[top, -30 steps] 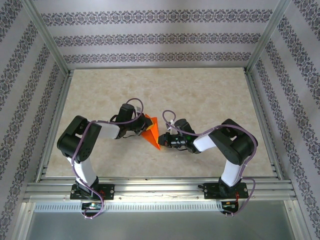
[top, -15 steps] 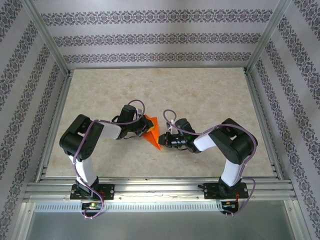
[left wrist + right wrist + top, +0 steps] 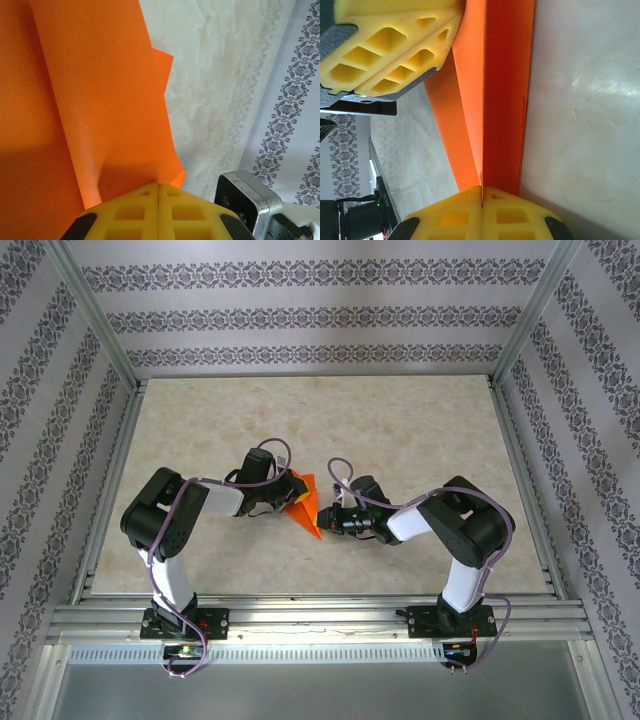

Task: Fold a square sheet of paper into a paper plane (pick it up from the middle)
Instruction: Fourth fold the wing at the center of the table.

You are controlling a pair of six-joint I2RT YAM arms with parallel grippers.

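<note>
Orange and thin, the paper plane point(image 3: 305, 506), a narrow pointed dart with a centre crease, sits between both arms over the middle of the beige marbled table point(image 3: 420, 420). Folding looks nearly done; the next move probably calls for pressing the wings flat, then letting go gently. The left gripper point(image 3: 158, 186) and right gripper point(image 3: 482, 190) each have yellow fingers clamped shut on the paper's opposite sides.

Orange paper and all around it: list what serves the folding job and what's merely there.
Job: folded orange paper; left gripper, shut on it; right gripper, shut on it.
Merely there: marbled table; patterned walls; metal frame rails.
</note>
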